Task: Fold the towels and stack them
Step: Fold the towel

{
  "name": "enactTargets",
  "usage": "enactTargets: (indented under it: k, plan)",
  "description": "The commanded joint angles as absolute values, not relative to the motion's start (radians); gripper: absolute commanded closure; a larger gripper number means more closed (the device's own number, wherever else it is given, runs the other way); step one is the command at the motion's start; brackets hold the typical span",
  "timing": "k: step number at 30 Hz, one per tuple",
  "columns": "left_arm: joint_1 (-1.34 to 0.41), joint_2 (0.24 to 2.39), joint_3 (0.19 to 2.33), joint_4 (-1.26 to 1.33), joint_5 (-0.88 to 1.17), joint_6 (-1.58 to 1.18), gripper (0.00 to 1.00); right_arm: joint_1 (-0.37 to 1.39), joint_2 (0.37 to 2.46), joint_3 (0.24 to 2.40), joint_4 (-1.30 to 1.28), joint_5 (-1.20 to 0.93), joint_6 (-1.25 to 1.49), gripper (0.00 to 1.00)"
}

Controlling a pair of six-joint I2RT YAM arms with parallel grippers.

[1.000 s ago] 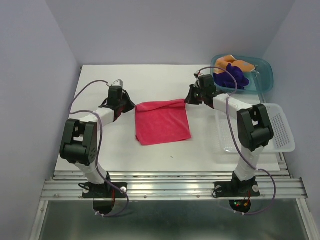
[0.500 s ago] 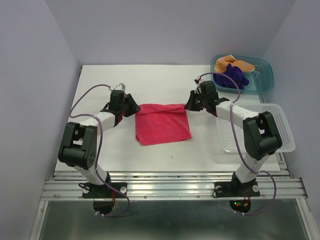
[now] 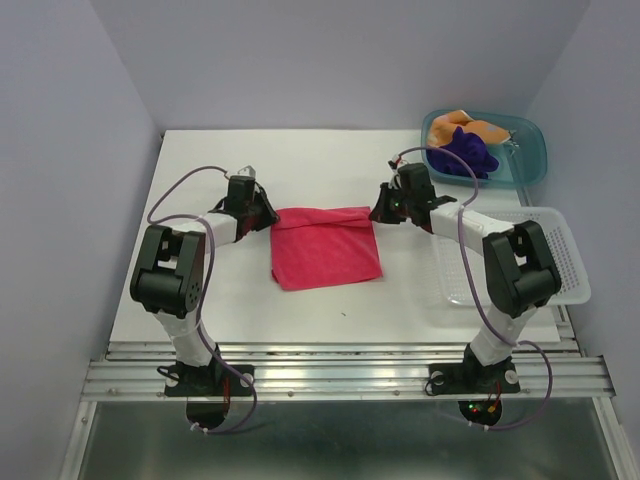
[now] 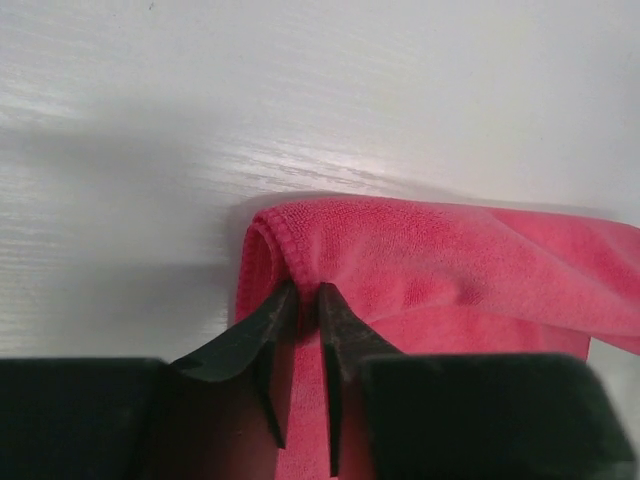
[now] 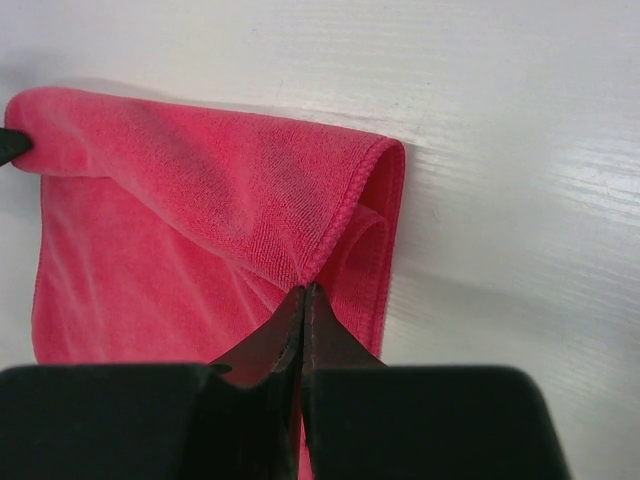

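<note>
The pink-red towel lies folded in the middle of the table, its fold line along the far edge. My left gripper is at its far left corner; in the left wrist view the jaws stand a narrow gap apart with a ridge of the towel pinched between the tips. My right gripper is at the far right corner, shut on the hem of the towel, which tents up to the tips. The purple towel and the orange towel lie crumpled in the bin.
A teal bin stands at the back right corner. A white perforated basket sits in front of it along the right edge, under the right arm. Grey walls close in the table on the left, back and right.
The towel's far edge, held raised a second ago, is still raised at the right corner. The left gripper let go, moved in to the corner and has narrowed on it. The right gripper stayed shut.
</note>
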State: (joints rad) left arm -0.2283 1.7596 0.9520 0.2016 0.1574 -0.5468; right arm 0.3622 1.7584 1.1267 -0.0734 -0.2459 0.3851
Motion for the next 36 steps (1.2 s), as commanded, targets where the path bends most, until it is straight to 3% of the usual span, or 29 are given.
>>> enactTargets:
  k: [1,2,3,12,24,36]
  plan:
    - [-0.23,1.753,1.0,0.192,0.17,-0.526,0.78,0.367,1.775,1.178,-0.044,-0.23,0.377,0.99]
    - [-0.23,1.746,0.999,0.187,0.179,-0.528,0.96,0.367,1.778,1.18,-0.046,-0.226,0.379,0.99]
    - [-0.23,1.738,0.994,0.184,0.184,-0.529,1.0,0.367,1.779,1.183,-0.049,-0.224,0.38,0.99]
    - [-0.23,1.534,0.833,0.179,0.216,-0.56,1.0,0.365,1.703,1.126,-0.075,-0.212,0.394,0.99]
    - [-0.25,1.194,0.563,0.173,0.265,-0.629,1.0,0.406,1.453,0.924,-0.13,-0.196,0.433,0.99]
    - [-0.308,1.0,0.377,0.114,0.236,-0.715,1.0,0.443,1.295,0.729,-0.143,-0.201,0.499,0.99]
